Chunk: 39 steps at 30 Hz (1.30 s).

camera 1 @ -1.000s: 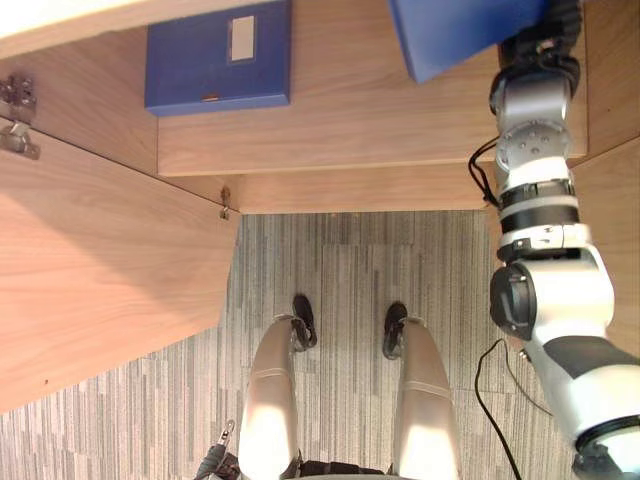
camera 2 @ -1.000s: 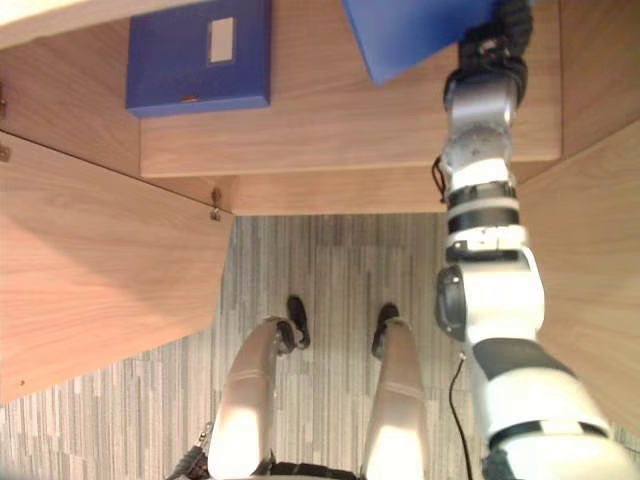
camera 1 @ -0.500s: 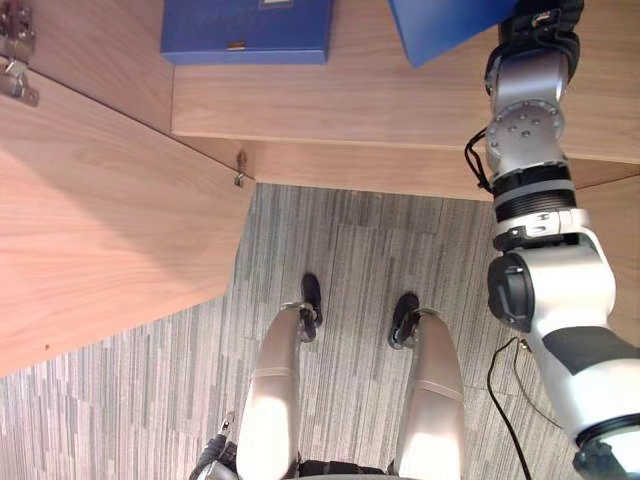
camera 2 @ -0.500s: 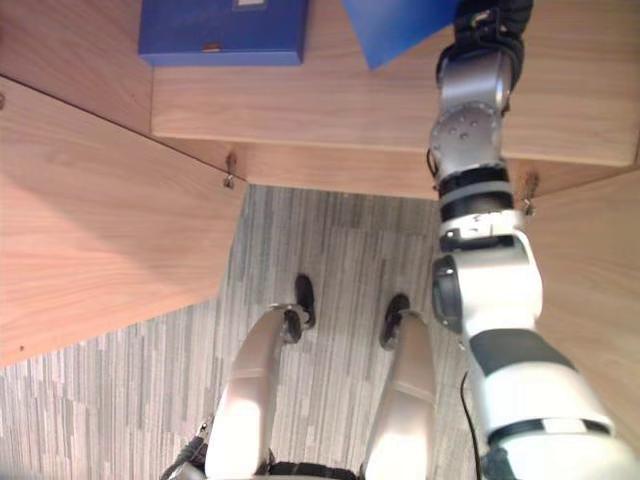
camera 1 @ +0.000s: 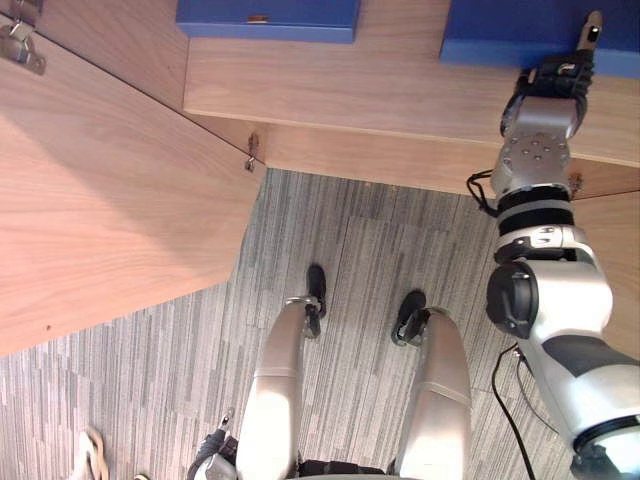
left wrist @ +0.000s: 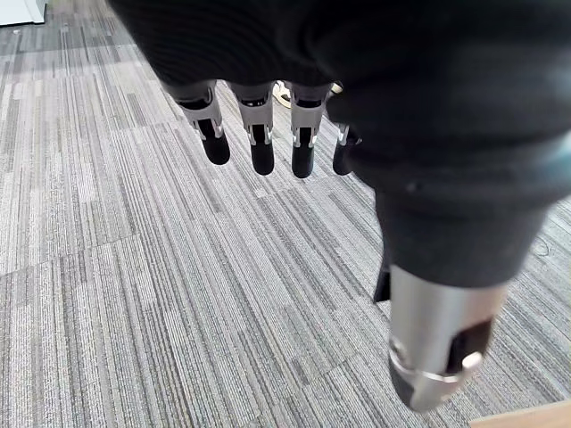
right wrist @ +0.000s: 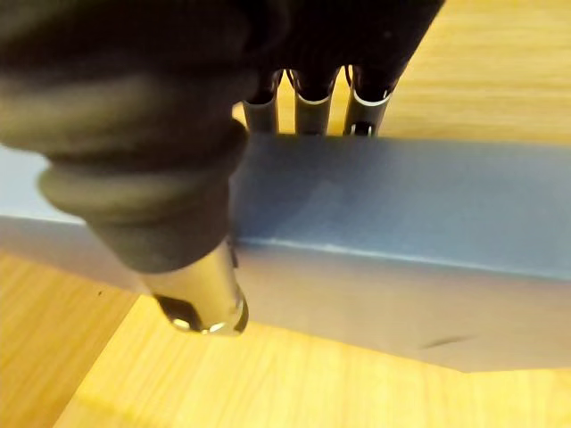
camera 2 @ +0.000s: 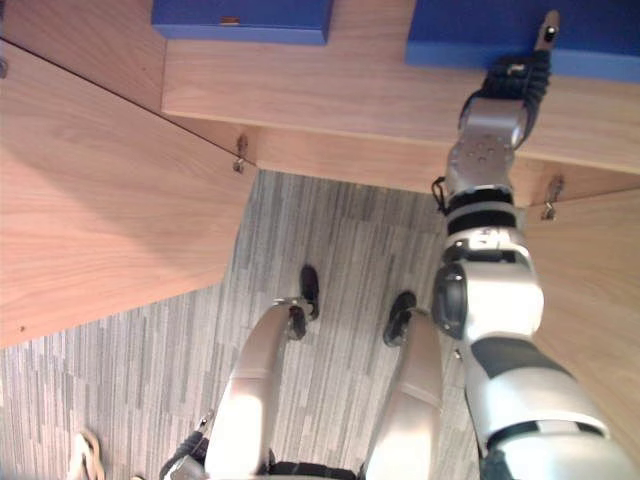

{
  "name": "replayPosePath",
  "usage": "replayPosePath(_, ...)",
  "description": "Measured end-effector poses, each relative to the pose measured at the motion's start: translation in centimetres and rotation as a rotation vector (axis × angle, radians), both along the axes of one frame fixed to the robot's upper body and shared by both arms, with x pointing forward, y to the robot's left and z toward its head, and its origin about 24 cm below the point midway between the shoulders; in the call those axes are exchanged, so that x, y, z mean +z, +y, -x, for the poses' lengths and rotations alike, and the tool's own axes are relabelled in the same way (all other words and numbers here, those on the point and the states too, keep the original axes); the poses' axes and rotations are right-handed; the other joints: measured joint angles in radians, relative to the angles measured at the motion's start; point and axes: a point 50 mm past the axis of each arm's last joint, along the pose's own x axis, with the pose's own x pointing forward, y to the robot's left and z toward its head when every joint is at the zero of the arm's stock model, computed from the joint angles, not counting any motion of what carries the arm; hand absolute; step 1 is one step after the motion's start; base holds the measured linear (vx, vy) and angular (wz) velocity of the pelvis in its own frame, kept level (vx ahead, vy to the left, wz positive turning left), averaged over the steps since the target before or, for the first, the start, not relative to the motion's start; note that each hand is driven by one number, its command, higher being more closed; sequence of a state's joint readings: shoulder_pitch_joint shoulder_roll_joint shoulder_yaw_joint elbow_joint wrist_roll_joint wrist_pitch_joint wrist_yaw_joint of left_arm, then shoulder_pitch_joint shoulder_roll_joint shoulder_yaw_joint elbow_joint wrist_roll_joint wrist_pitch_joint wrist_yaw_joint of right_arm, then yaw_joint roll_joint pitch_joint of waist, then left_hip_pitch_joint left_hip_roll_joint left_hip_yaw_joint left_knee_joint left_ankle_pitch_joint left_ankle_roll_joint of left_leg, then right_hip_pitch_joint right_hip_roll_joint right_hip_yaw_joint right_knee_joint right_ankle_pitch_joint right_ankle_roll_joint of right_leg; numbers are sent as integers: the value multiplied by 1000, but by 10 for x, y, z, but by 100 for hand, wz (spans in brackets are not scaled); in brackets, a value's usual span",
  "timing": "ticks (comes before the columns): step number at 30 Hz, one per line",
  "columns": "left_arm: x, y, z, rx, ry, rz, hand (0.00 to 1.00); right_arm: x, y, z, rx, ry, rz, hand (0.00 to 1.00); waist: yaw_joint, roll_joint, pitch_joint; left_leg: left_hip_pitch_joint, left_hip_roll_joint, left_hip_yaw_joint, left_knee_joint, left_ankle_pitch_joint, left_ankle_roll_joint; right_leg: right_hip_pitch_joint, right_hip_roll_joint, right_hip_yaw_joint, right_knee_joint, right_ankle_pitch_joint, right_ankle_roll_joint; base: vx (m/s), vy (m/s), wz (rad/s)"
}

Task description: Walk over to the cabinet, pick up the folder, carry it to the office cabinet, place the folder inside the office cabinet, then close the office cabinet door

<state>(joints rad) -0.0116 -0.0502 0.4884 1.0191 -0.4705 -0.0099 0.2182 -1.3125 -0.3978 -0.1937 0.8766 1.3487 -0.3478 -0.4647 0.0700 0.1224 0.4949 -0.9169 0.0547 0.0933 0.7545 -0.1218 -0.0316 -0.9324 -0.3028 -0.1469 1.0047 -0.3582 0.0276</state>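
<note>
A blue folder (camera 1: 510, 35) lies flat on the wooden shelf (camera 1: 370, 95) of the office cabinet, at the right. My right hand (camera 1: 552, 82) is at its near edge, with the thumb (camera 1: 591, 25) laid over its top face. In the right wrist view the thumb (right wrist: 198, 303) presses one face of the folder (right wrist: 384, 214) and the fingers (right wrist: 308, 111) pass behind its far edge, but the hand is opening to let go of it. A second blue folder (camera 1: 268, 17) lies further left on the same shelf. My left hand (left wrist: 259, 134) hangs over the carpet with straight, empty fingers.
The cabinet's left door (camera 1: 100, 200) stands swung open toward me, with a hinge (camera 1: 251, 154) at its inner corner. The right door (camera 2: 600, 290) is open too, close beside my right arm. Striped grey carpet (camera 1: 350, 250) lies between the doors.
The view has shifted. The folder in my right hand hung tilted above the shelf; it now lies flat on the shelf, with the hand lower.
</note>
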Motion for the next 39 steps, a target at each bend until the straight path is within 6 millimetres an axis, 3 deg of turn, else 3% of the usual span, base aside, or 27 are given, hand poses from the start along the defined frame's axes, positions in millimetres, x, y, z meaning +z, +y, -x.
replayPosePath(4, 2, 2, -6, -29, -16, -16, 0, 11, -11, 5, -37, -15, 128, 0, -1, 0, 0, -12, 0, 2, 4, -1, 1, -11, -4, 0, 4, 3, -5, 0, 0, 0)
replayPosePath(11, 5, 2, -13, -124, -43, -44, 0, 33, -1, 2, -85, 130, 816, 0, -5, 0, 0, -5, 1, 9, -17, 7, 5, -9, -5, -1, -10, 11, -14, 4, -2, 0)
replayPosePath(16, 11, 1, -22, -242, -106, -75, 0, 24, 10, -9, -90, 361, 1391, 0, -2, 0, 0, 3, 2, 14, -41, 14, 8, 1, -1, -3, -40, 25, -10, 44, 9, -2)
replayPosePath(19, 15, -1, -26, -295, -146, -82, 0, 13, 6, -12, -96, 496, 1709, 0, 4, 0, -1, 23, 2, 14, -60, 17, 11, 26, 1, -10, -65, 32, -7, 40, 33, -2)
replayPosePath(24, 19, 0, -32, -411, -174, -109, 0, 20, -7, -7, -167, 654, 2143, 0, 13, 0, -1, 29, -1, 21, -84, 26, 15, 28, 1, -10, -85, 41, -5, 20, 13, 0)
replayPosePath(28, 24, 4, -33, -498, -200, -147, 0, 19, -10, -6, -186, 700, 2289, 0, 19, 0, -2, 36, -1, 24, -93, 29, 14, 31, 1, -10, -88, 41, -6, 0, 0, 0)
replayPosePath(39, 29, 8, -33, -614, -229, -187, 0, -22, -18, -6, -116, 798, 2596, 0, 33, -5, -11, 155, -2, 61, -247, 85, 10, 126, 9, -17, -210, 91, 5, 26, 21, -3)
